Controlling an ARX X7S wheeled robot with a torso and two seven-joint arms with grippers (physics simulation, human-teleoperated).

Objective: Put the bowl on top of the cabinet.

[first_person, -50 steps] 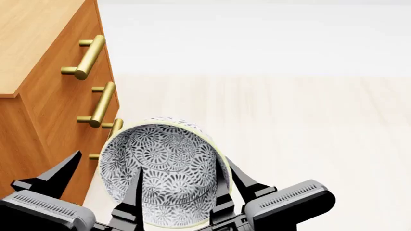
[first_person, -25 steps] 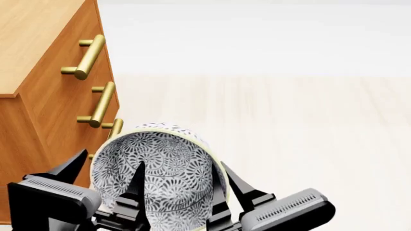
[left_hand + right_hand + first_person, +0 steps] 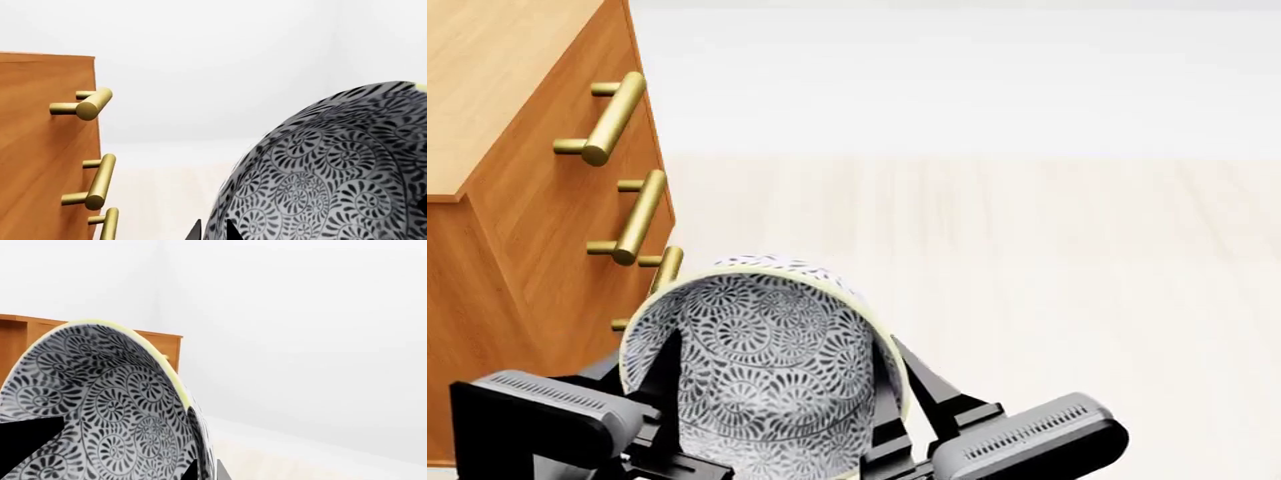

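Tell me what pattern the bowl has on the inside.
A grey-black floral swirl on white, with a pale yellowish rim; the bowl shows it best in the head view.

The bowl (image 3: 761, 375) hides the cabinet's (image 3: 521, 190) lowest handle (image 3: 665, 268) partly.

Below me runs a pale, light-wood plank floor (image 3: 1028, 290), evenly lit with no hard shadows. It ends at a plain white wall (image 3: 961, 80) ahead. In my right wrist view two white walls (image 3: 300, 340) meet at a corner.
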